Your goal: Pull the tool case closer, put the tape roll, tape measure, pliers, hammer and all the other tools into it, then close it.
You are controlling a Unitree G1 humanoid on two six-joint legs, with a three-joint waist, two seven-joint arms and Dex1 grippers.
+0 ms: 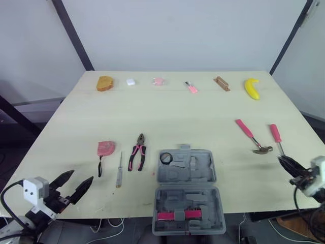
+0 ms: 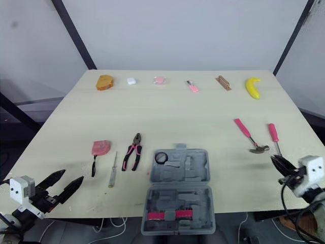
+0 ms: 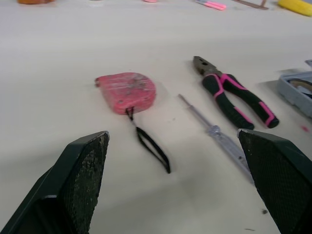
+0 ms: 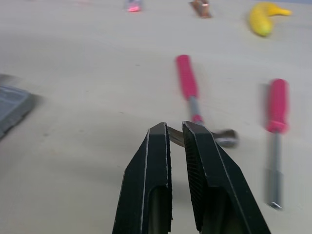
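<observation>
case (image 1: 186, 190): lying open | tape roll (image 1: 166, 158): at case's far-left corner | pliers (image 1: 137, 152): just left of case; thin screwdriver (image 1: 119, 170) and tape measure (image 1: 105, 148) further left | hammer (image 1: 251, 136), red screwdriver (image 1: 277, 138): well right of case | left gripper (image 1: 82, 176): fingers apart, empty, left of case | right gripper (image 1: 280, 159): fingers together, right of case

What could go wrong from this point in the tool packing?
The open grey plastic tool case seems to overhang the pale wooden table's near edge; pulling it closer could tip it off. The right pincer is shut in front of the pink-handled claw hammer and might nudge it rather than grasp it.
</observation>
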